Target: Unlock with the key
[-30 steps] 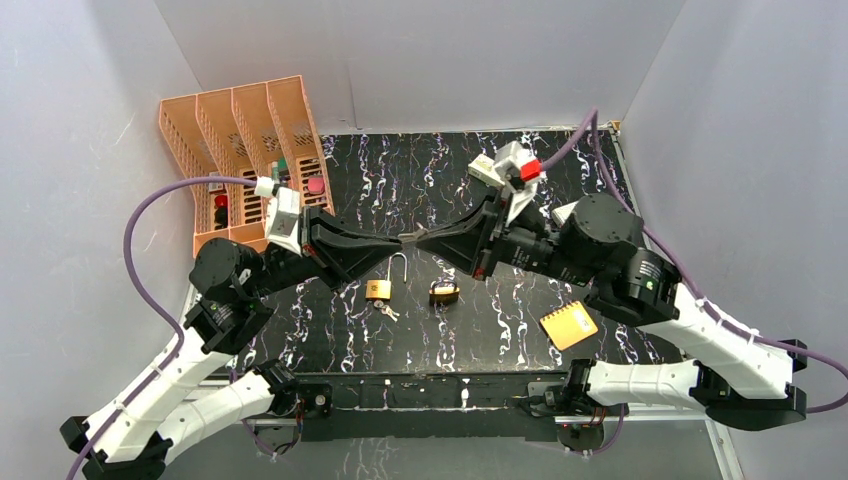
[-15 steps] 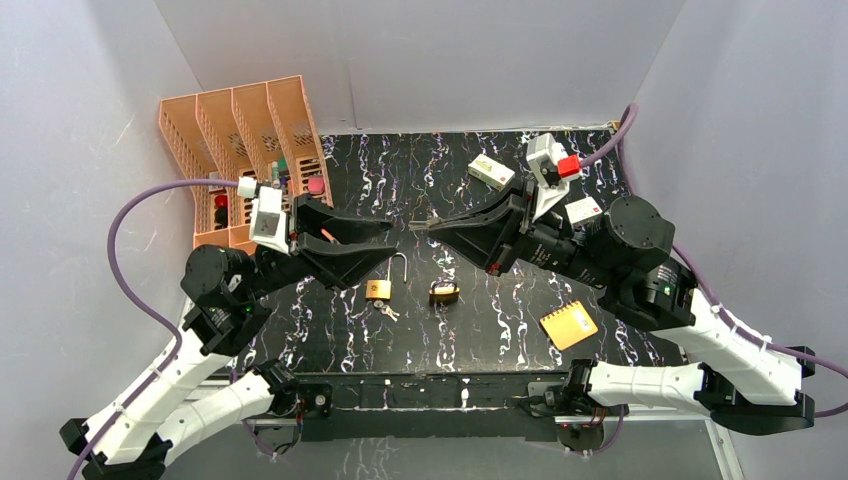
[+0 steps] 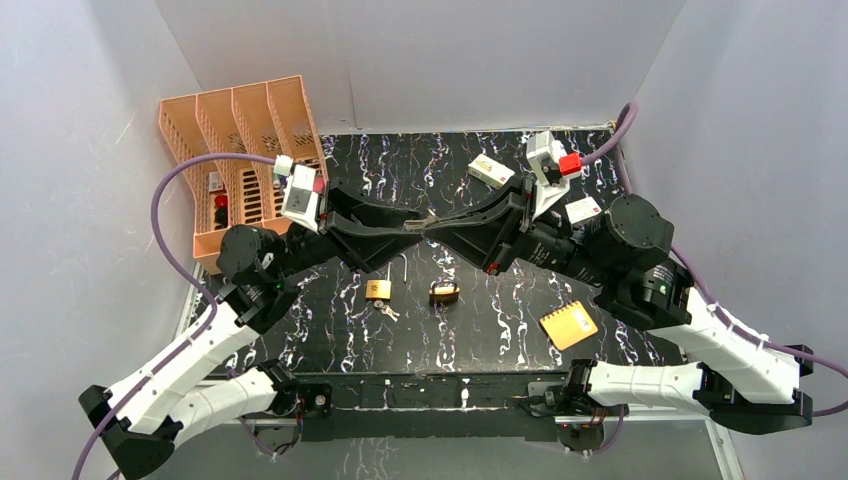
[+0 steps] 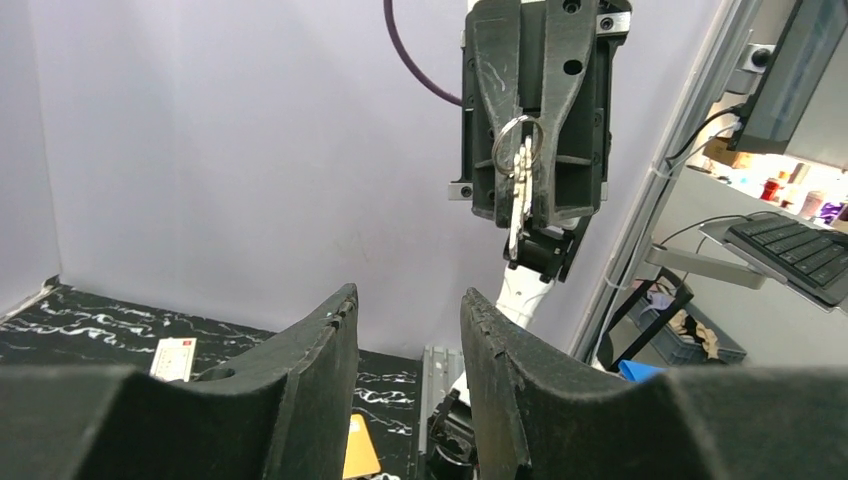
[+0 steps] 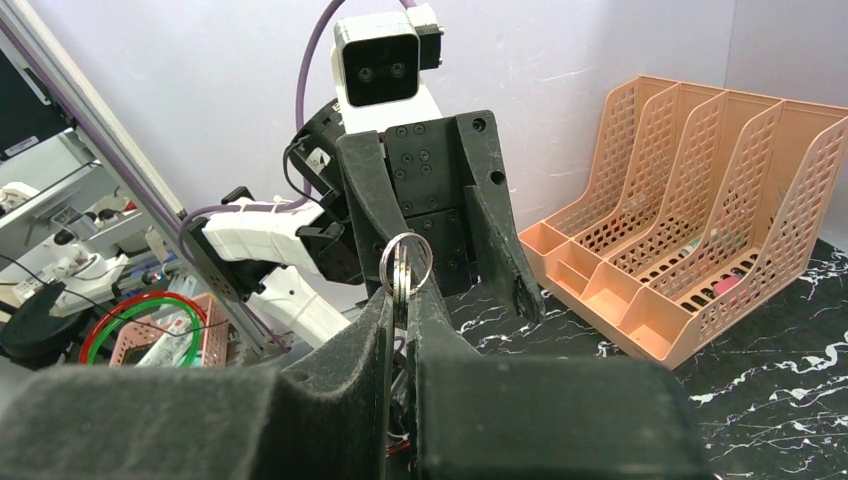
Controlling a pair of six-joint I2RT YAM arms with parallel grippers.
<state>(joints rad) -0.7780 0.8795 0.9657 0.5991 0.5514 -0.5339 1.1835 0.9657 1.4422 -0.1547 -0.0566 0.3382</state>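
The key (image 5: 404,268), a small silver bunch on a ring, is pinched in my right gripper (image 5: 401,300), which is shut on it high above the table. In the left wrist view the key (image 4: 516,180) hangs from the right gripper's tips (image 4: 520,150), straight ahead. My left gripper (image 4: 405,297) is open and empty, its jaws facing the key with a short gap between. From above, the two grippers meet tip to tip (image 3: 425,220). Below stand a brass padlock (image 3: 378,289) with its shackle raised and a second padlock (image 3: 444,293).
Another small key bunch (image 3: 386,310) lies by the open padlock. An orange file rack (image 3: 240,130) stands at the back left. A yellow notepad (image 3: 568,325) lies front right, and two white boxes (image 3: 491,170) (image 3: 583,210) lie at the back right.
My left gripper let go of the key, opened and drew back, then came forward again towards it. The right gripper rose a little with the key in it.
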